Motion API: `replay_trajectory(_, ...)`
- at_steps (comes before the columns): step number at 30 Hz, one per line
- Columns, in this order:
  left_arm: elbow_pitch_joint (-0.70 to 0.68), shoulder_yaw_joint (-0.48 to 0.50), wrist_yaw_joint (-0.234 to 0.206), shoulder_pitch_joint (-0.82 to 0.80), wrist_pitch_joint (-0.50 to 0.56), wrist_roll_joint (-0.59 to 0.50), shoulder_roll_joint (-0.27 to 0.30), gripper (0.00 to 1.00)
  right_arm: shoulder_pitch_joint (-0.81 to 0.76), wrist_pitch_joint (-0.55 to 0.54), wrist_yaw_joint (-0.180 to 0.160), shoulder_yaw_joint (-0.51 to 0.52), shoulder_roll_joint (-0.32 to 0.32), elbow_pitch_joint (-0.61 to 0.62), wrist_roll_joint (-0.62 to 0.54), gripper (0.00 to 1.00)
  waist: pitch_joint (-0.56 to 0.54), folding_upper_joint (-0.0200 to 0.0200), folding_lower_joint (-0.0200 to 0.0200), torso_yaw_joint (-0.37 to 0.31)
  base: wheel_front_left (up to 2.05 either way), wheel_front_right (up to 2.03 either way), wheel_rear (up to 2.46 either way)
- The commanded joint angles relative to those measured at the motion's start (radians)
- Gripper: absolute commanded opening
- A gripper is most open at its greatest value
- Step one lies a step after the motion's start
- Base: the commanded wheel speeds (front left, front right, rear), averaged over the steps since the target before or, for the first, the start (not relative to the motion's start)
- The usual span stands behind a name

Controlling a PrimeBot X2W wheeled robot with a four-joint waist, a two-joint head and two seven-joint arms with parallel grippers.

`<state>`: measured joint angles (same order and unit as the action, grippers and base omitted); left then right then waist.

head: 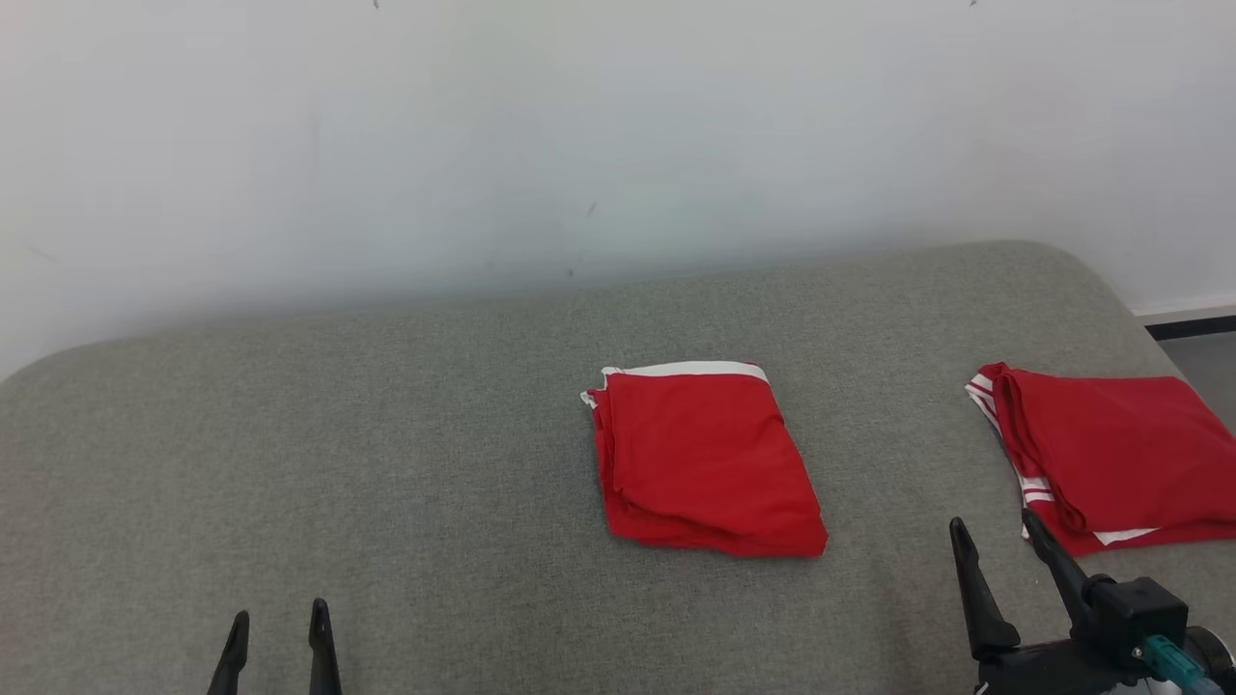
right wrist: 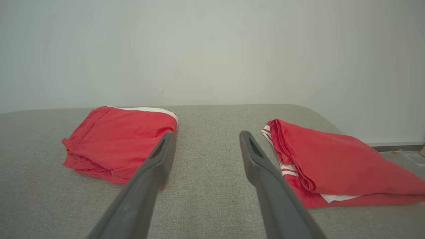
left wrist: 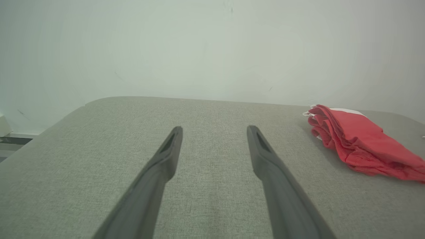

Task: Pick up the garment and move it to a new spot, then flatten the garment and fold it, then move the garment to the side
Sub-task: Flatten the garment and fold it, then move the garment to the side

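Grey padded bench point(head: 386, 434) lies before you. Both the left pincer point(head: 279, 618) and the right pincer point(head: 995, 523) stand wide and empty. The folded garment point(head: 710, 463) lies ahead-left of the right pincer, probably for moving beside the second garment point(head: 1110, 454) on its right.

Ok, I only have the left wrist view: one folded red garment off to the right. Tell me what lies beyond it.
Observer: A second garment, also red and folded, lies farther right near the edge of the grey surface, apart from the first garment.
Operator: Describe it.
Observer: White stripes run along its left edge.
Operator: Report the right gripper.
Observer: The right gripper is open, holds nothing, and points at the gap between the two garments.
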<state>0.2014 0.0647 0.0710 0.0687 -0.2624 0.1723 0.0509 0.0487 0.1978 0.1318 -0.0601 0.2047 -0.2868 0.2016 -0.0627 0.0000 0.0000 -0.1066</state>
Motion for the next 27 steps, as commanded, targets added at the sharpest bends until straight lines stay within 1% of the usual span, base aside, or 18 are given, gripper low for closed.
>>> replay_trajectory(1, 0.01, 0.005, 0.005, -0.014, -0.003, -0.004, -0.001, 1.0, 0.016, 0.013, -0.003, -0.009, 0.011, -0.015, 0.014, 1.0, -0.003, 0.0, 0.0, -0.002, 0.0, 0.0, 0.0)
replay_trajectory(5, 0.032, 0.007, 0.011, -0.009, -0.003, -0.007, -0.001, 1.0, 0.031, 0.035, -0.003, -0.031, 0.022, -0.053, 0.027, 1.0, -0.006, 0.0, 0.0, -0.002, 0.0, 0.0, 0.0)
replay_trajectory(10, 0.04, 0.005, 0.013, -0.001, -0.003, -0.006, -0.001, 1.0, 0.04, 0.052, -0.003, -0.042, 0.019, -0.073, 0.031, 1.0, -0.009, 0.0, 0.0, 0.002, 0.0, 0.0, 0.0)
replay_trajectory(16, 0.038, 0.005, 0.013, 0.003, -0.003, -0.005, -0.001, 1.0, 0.054, 0.059, -0.003, -0.035, 0.004, -0.082, 0.03, 1.0, -0.007, 0.0, 0.0, 0.005, 0.0, 0.0, 0.0)
replay_trajectory(27, 0.047, -0.003, 0.015, 0.001, -0.003, -0.006, -0.001, 1.0, 0.064, 0.062, -0.003, -0.03, -0.004, -0.101, 0.025, 1.0, -0.004, 0.0, 0.0, 0.019, 0.0, 0.0, 0.0)
